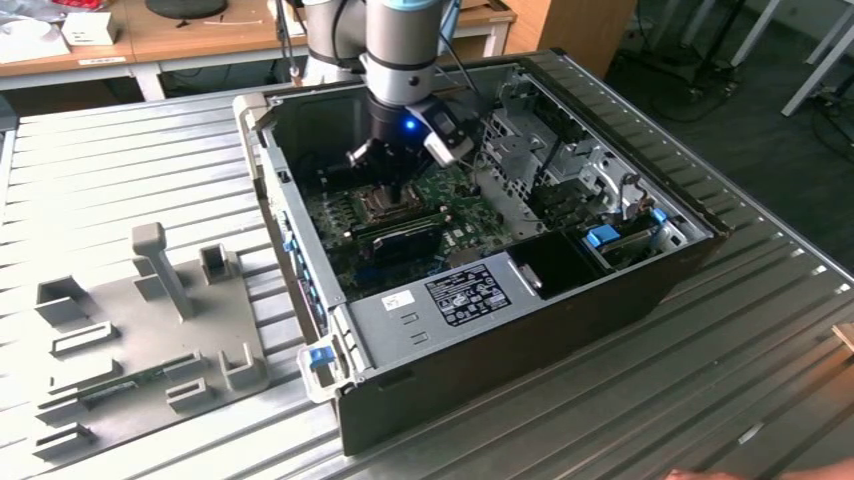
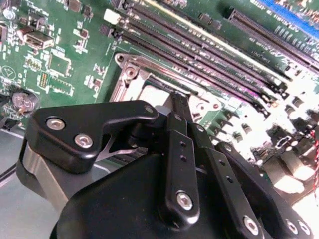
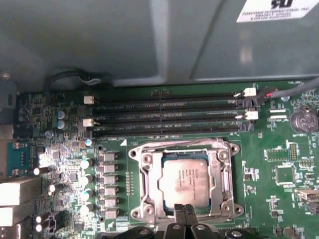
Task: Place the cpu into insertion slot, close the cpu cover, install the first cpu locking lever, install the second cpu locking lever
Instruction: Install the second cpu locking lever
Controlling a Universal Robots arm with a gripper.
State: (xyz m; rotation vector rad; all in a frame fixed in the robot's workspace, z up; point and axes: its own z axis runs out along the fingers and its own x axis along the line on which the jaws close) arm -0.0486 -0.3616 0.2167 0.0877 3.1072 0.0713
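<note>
The cpu (image 3: 185, 178) lies flat in the insertion slot (image 3: 145, 164) on the green board, its dull silver top facing up. The shiny cpu cover (image 3: 221, 172) lies down around the chip, framing it. A thin wire lever (image 3: 189, 144) runs along the slot's side nearest the memory slots. My gripper (image 3: 185, 210) is shut, with its two narrow fingertips (image 3: 179, 211) pressed together at the cover's edge. In the second wrist view my gripper (image 2: 179, 102) reaches down onto the insertion slot (image 2: 130, 74). In the exterior view my gripper (image 1: 382, 188) stands inside the open computer case, over the insertion slot (image 1: 378, 210).
Long black memory slots (image 3: 164, 119) run beside the socket. The case wall (image 3: 124, 40) rises behind them. A labelled power supply (image 1: 461, 295) and a drive cage (image 1: 587, 190) fill the case's other end. A grey fixture plate (image 1: 147, 330) lies on the exterior view's left.
</note>
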